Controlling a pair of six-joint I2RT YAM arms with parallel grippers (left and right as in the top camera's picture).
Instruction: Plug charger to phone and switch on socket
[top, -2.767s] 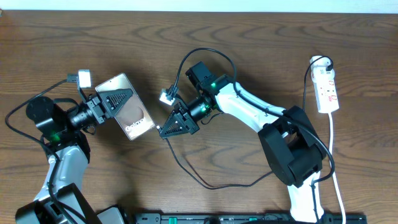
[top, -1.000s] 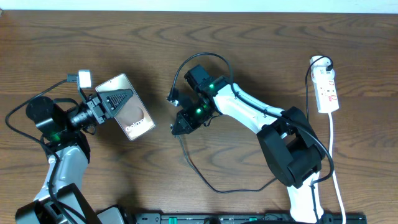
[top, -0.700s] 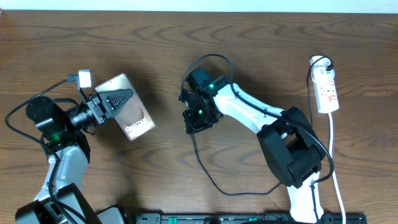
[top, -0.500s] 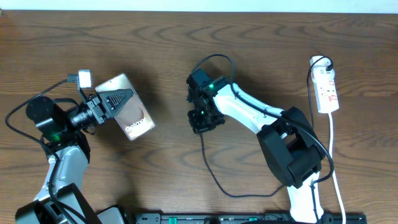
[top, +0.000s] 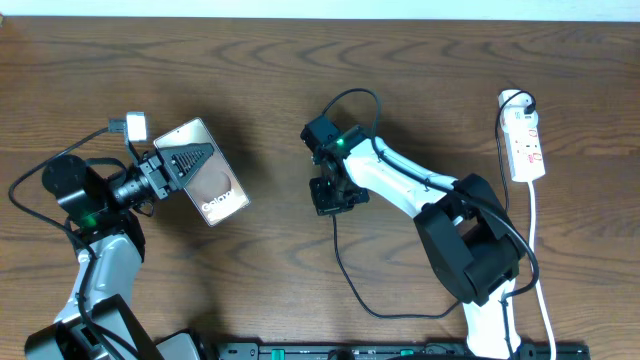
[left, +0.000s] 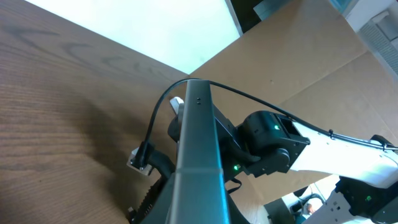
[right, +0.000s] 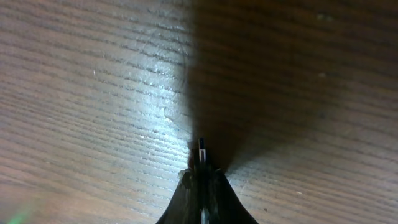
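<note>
The phone (top: 212, 183) is held off the table at the left, my left gripper (top: 190, 160) shut on it; in the left wrist view I see it edge-on as a grey slab (left: 198, 155). My right gripper (top: 333, 197) is mid-table, pointing down at the wood, well right of the phone. It is shut on the charger (top: 335, 245), whose small plug tip (right: 201, 148) sticks out past the closed fingertips (right: 211, 183). The thin black cable trails toward the front edge. The white socket (top: 526, 145) lies at the far right, away from both grippers.
The right arm (top: 400, 180) stretches from its base (top: 470, 250) at the front right. The socket's white cord (top: 537, 250) runs down the right side. The left arm's base (top: 70, 185) sits at the left edge. A cardboard wall (left: 298, 74) stands at the table's right end.
My right gripper, still holding the charger, swung away from the phone, moved right and turned to point straight down. The cable loop shifted right with it. The left arm and phone stayed put.
</note>
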